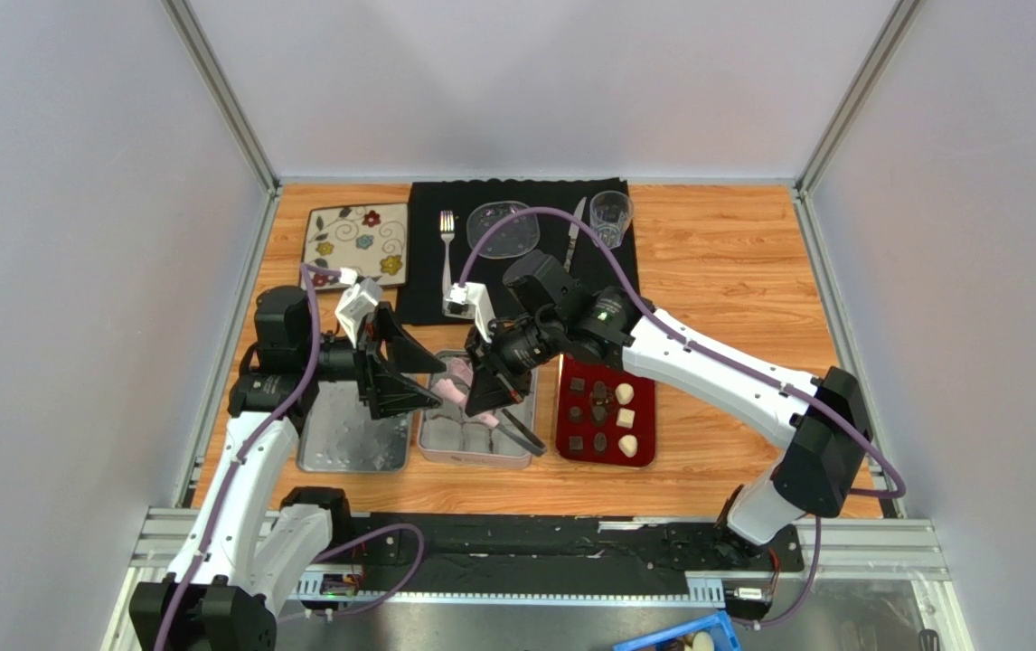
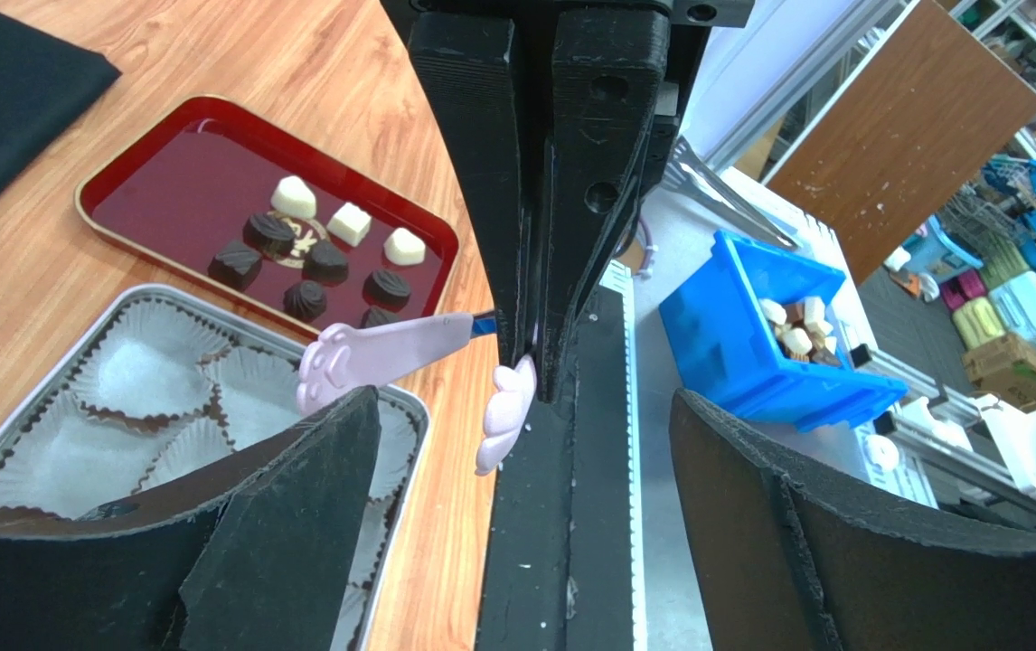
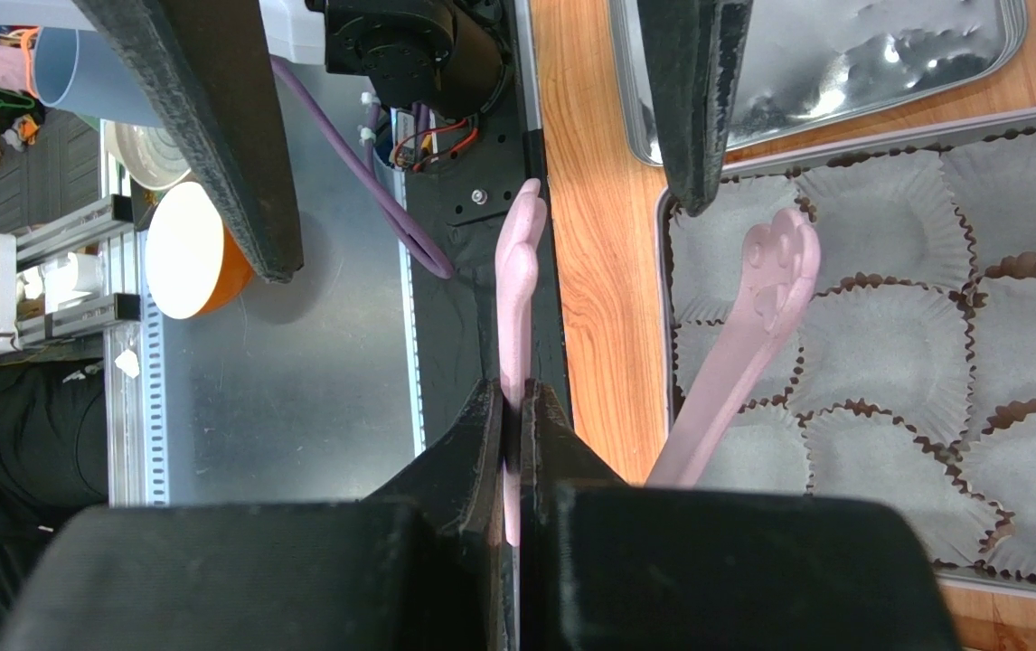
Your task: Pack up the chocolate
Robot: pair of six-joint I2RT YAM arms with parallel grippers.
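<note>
**Clearance around the tin (image 1: 476, 461).** Directly over it hangs the right gripper (image 3: 517, 407), clamped on pink tongs (image 3: 741, 339). Their splayed arms reach across the paper cups (image 3: 890, 217) and bar the way down to those beneath. At the tin's left edge stands the left gripper (image 1: 439, 384), jaws wide, with the lid (image 1: 347, 441) just beyond. Just right of the tin, the red tray (image 1: 605, 460) lies open from above, except where the right arm (image 1: 714, 366) crosses its far edge. Behind the tin, the black cloth (image 1: 422, 271) carries a fork (image 1: 448, 238) and a glass (image 1: 609, 214).

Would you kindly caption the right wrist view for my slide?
Right gripper shut on pink tongs above paper cups in the tin.
</note>
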